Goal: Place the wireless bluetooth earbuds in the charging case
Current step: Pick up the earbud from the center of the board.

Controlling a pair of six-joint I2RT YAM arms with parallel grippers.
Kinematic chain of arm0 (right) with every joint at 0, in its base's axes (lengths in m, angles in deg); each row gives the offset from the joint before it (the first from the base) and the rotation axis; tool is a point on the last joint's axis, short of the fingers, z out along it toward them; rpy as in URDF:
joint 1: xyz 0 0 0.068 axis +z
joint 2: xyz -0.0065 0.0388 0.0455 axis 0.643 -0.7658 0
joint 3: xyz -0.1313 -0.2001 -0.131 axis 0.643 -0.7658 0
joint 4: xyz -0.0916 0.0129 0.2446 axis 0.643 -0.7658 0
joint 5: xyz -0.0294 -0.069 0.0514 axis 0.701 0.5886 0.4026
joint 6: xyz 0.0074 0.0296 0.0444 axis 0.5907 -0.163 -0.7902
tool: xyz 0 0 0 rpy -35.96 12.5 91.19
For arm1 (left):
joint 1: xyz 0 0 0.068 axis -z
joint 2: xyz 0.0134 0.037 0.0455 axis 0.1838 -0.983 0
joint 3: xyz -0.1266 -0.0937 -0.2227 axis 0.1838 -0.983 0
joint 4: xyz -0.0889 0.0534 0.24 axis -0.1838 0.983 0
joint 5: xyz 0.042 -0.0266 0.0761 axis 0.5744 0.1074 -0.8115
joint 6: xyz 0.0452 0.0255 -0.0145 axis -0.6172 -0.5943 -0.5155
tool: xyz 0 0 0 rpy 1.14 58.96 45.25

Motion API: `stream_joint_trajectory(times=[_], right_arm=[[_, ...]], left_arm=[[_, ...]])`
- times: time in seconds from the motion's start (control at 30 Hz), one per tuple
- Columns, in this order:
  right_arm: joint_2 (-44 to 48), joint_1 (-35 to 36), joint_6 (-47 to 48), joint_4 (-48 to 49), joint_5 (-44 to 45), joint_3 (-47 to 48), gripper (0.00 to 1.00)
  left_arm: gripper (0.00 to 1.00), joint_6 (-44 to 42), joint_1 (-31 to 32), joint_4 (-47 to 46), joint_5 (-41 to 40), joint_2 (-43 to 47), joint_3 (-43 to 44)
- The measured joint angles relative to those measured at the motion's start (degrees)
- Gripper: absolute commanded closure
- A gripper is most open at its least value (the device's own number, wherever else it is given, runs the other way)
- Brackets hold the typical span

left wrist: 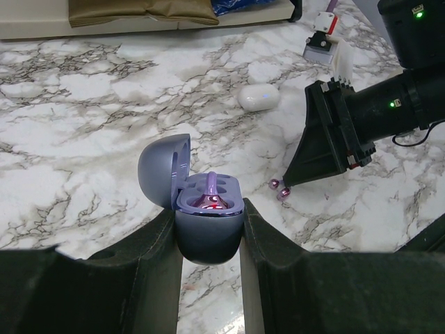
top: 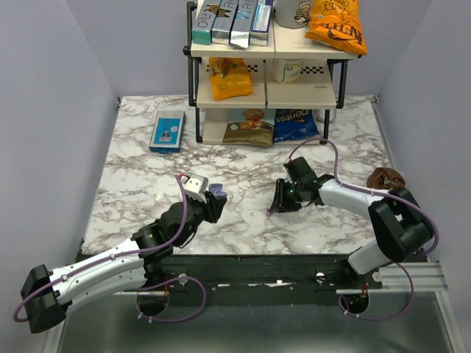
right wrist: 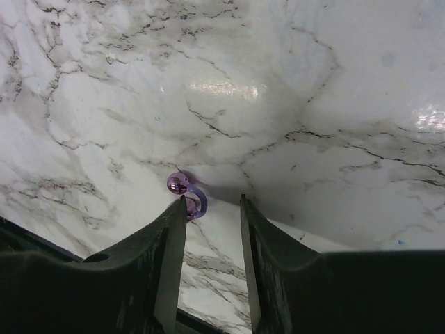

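earbud (right wrist: 179, 184) partly behind right claw (right wrist: 211, 203) finger, charging case (left wrist: 208, 236) sides hid by left claw (left wrist: 207, 209)

Left gripper (left wrist: 208, 217) clamped on the charging case (left wrist: 207, 242), right gripper (right wrist: 211, 209) tipped downward (jaws partway apart)

Bright, even overhead light fills all three views and casts only soft shadows on the marble table (top: 132, 184). The right wrist view has a white glare patch on the marble and a grey shadow ahead of the right gripper (right wrist: 213, 200). In the left wrist view a pink glint shows inside the open case (left wrist: 208, 236), and the left gripper (left wrist: 208, 206) is dark and blurred.
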Motion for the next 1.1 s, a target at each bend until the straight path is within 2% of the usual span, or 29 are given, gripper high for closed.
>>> stream_joint_trajectory(times=[0.97, 1.1], right_arm=[[-2.1, 2.7, 0.6, -0.7, -0.1, 2.3, 0.57], [-2.2, 3.3, 0.6, -0.8, 0.2, 2.4, 0.61]], left_arm=[[1.00, 0.1, 0.2, 0.0, -0.1, 1.1, -0.7], [1.00, 0.1, 0.3, 0.0, -0.1, 1.4, -0.7]])
